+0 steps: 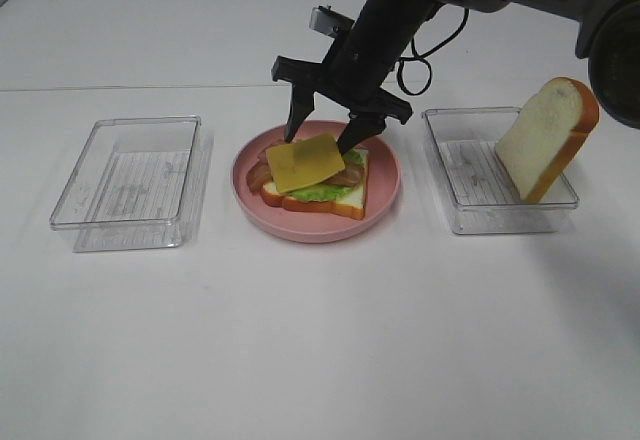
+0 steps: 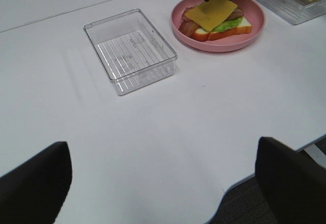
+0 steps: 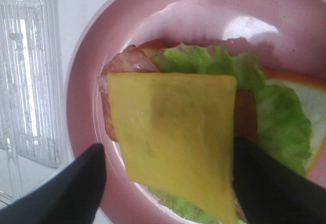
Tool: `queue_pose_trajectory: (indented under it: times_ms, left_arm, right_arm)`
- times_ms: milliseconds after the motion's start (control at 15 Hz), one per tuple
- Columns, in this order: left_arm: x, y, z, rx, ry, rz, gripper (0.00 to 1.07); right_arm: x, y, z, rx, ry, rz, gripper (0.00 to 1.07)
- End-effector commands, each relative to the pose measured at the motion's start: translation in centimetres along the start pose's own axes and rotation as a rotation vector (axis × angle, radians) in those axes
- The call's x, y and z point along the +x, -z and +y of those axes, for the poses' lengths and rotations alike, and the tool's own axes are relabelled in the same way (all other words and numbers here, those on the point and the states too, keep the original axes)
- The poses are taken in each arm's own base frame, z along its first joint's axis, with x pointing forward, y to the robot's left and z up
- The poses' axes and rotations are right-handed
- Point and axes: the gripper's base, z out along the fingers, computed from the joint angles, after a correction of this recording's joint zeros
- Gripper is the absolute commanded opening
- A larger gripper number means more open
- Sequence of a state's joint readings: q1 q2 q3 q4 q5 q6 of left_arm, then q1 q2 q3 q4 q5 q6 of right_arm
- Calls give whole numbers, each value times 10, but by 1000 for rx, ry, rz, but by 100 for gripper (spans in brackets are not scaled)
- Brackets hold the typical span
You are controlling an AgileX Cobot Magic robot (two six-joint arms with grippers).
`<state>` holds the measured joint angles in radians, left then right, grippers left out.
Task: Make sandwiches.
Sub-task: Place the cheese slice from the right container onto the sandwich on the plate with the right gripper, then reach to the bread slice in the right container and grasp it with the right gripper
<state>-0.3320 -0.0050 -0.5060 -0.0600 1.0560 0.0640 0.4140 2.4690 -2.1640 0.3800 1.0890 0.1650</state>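
**benchwatcher:** Sandwich stack of toy white bread with orange-brown crust is sitting on the round pink plate in the middle of the white bench. From the bottom up it goes bread slice, ruffled green lettuce, brown bacon strips, and a thin yellow cheese slice on top, lying a bit skewed so one corner hangs past the bread.

**tray_guy:** What about the containers?

**benchwatcher:** Two clear plastic rectangular trays, one each side of the plate. The left tray shows only its ribbed floor. The right tray has one more toy bread slice in it, standing tilted against the far right corner with its top poking above the rim.

**tray_guy:** And the arms?

**benchwatcher:** The black right pincer is over the plate, jaws spread apart, one fingertip at each side of the cheese. From its wrist camera the two dark fingers sit either side of the yellow slice with gaps showing, so it looks released rather than pinching. The left pincer is well away from the plate, hanging over bare bench, fingers wide apart and gripping nothing.
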Motion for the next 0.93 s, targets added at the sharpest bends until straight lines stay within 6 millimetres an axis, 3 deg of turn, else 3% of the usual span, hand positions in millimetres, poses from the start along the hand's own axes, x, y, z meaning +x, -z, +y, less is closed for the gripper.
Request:
queue_pose_trajectory:
  times_ms: [67,267,467,600,933]
  left_arm:
    - [2,2,0,3,2,-25,93]
    - [2,2,0,3,2,-25,93]
    - [2,2,0,3,2,-25,93]
    - [2,2,0,3,2,-25,93]
    - [2,2,0,3,2,-25,93]
  right_arm:
    - [0,13,0,30,24,-6,77]
    - [2,43,0,135,80,-36,76]
    - [3,90,-8,238,103,-105,76]
    - [5,127,-26,302,75,-144,76]
    - [4,179,-81,382,-39,-206,76]
